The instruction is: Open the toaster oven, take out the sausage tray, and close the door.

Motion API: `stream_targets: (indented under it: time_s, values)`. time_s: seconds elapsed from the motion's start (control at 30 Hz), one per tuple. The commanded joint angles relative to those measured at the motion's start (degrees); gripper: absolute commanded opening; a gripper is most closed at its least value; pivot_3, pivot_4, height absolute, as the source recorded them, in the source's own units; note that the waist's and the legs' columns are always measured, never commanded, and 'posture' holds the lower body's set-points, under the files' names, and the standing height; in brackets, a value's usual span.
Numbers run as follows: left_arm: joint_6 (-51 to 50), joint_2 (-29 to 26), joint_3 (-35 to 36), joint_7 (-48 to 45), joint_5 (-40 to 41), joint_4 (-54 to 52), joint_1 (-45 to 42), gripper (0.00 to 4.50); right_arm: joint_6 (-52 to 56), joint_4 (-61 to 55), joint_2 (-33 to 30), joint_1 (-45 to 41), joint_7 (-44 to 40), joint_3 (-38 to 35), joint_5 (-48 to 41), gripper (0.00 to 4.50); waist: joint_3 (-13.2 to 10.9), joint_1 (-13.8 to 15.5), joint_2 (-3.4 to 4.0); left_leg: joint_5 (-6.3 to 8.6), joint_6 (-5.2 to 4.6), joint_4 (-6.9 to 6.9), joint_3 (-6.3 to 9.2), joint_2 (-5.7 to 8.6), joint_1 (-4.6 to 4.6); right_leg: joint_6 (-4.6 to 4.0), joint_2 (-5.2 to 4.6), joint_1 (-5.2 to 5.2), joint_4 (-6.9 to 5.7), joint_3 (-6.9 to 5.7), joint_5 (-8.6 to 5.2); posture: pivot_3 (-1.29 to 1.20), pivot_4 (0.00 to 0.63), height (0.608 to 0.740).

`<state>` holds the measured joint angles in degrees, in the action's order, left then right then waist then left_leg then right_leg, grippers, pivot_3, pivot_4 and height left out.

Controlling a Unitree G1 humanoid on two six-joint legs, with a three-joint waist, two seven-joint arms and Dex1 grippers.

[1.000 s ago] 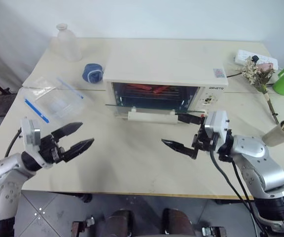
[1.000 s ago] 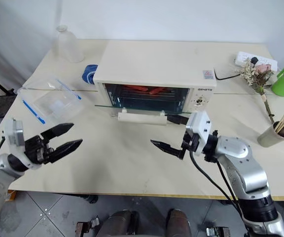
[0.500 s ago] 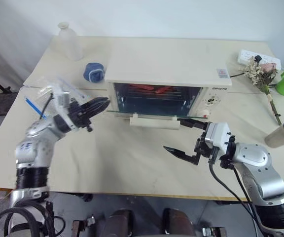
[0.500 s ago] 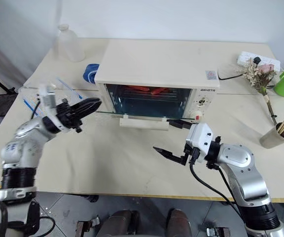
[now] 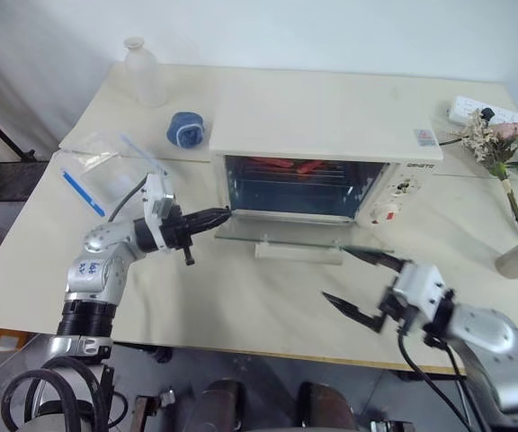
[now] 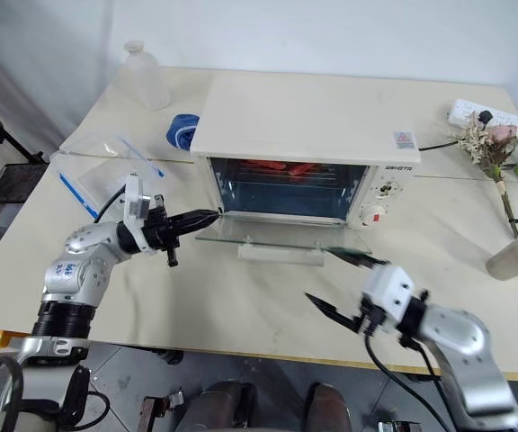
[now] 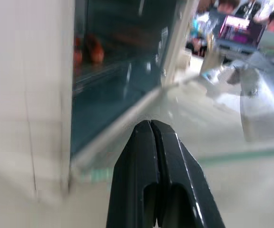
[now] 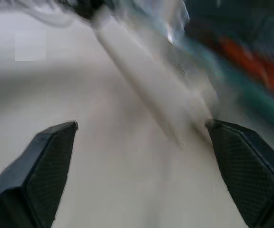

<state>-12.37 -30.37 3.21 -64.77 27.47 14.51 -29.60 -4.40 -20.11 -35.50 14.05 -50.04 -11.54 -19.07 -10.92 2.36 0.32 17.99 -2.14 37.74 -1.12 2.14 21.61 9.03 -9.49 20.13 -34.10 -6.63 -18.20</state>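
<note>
Your toaster oven [image 6: 308,148] sits broadside near the middle of a cream table [image 6: 241,306], its long axis running left to right and its glass front facing you. The door [image 6: 281,241] slopes out, partly lowered, in front of the oven, its bar handle [image 6: 280,254] parallel to the oven's long side. Inside the oven, red sausages lie on the sausage tray [image 6: 277,167], seen behind the rack; the tray itself is hard to make out. Beyond the oven stands a pale wall. At the oven's left front corner your left gripper [image 6: 207,216] is pinched tight, empty, its tips beside the door's left edge; contact cannot be told. In front of the oven's right end your right gripper [image 6: 344,282] is spread wide, holding nothing.
</note>
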Motion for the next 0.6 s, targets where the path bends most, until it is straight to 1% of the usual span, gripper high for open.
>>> stream_targets:
  time_s: [0.03, 0.07, 0.17, 0.27, 0.33, 0.43, 0.5, 0.6]
  values:
    - [4.32, -0.33, -1.93, -1.94, -3.04, -1.79, 2.22, 0.01, -3.14, 0.53, -1.06, 3.51, 1.47, -7.13, 0.60, 4.50, 0.00, -0.13, 0.00, 0.00, 0.00, 0.00, -0.09, -0.02, -0.01, 0.00, 0.00, -0.01, 0.04, 0.02, 0.00, 0.00, 0.150, 0.740]
    - [4.45, -0.20, -1.96, -1.65, -3.38, -1.81, 2.61, 0.01, -3.05, 0.62, -1.32, 3.72, 1.79, -8.06, 0.54, 4.50, 0.00, -0.26, 0.00, 0.00, 0.00, 0.01, -0.17, -0.04, -0.01, 0.00, 0.00, -0.02, 0.12, 0.03, 0.00, 0.00, 0.150, 0.740]
    - [6.01, 0.53, -2.43, -0.18, -5.05, -1.68, 4.82, 0.01, -0.74, -0.16, -3.11, 0.13, 3.85, -9.43, 1.33, 4.50, -0.01, -1.30, 0.00, -0.05, 0.00, 0.15, -0.36, -0.14, -0.09, -0.01, 0.02, -0.04, 0.07, 0.18, 0.00, 0.00, 0.150, 0.740]
    - [6.44, 1.59, -1.93, 1.46, -5.07, -2.53, 6.44, 0.01, 0.36, -0.71, -4.76, -4.11, 4.88, -7.19, 3.65, 4.50, -0.01, -1.68, 0.00, -0.05, 0.03, 0.15, -0.63, -0.33, -0.32, -0.10, 0.10, -0.03, -0.03, 0.36, 0.03, 0.00, 0.150, 0.740]
    - [7.46, 1.56, -2.30, 1.68, -5.80, -3.39, 7.61, 0.01, -1.45, -1.04, -7.54, -6.73, 2.76, -3.70, 7.46, 4.50, -0.01, -1.73, 0.00, -0.03, 0.06, 0.15, -0.65, -0.35, -0.33, -0.12, 0.10, 0.04, -0.11, 0.40, 0.03, 0.00, 0.150, 0.740]
    - [6.20, 2.41, -0.68, 3.62, -3.65, -7.46, 10.87, 0.01, 9.39, -4.42, -4.47, -17.35, 10.96, 4.85, 15.15, 4.50, 0.02, -2.03, -0.07, 0.01, 0.07, 0.15, -0.78, -0.40, -0.31, -0.12, 0.10, 0.13, -0.11, 0.47, 0.03, 0.00, 0.150, 0.740]
    - [4.51, 2.46, 0.38, 4.29, -2.03, -9.89, 12.46, 0.01, 11.71, -5.00, -3.08, -22.06, 11.56, 9.93, 18.25, 4.50, 0.02, -2.26, -0.07, 0.01, 0.07, 0.18, -0.79, -0.39, -0.25, -0.13, 0.07, 0.25, -0.20, 0.49, 0.04, 0.00, 0.150, 0.740]
    - [2.00, 2.38, 3.50, 7.21, 0.56, -13.86, 15.20, 0.54, 10.11, -3.32, 1.23, -29.73, 13.03, 17.01, 22.04, 4.50, 0.01, -2.34, -0.09, 0.03, 0.11, 0.21, -0.73, -0.39, -0.13, -0.13, 0.07, 0.46, -0.42, 0.47, 0.04, 0.00, 0.150, 0.740]
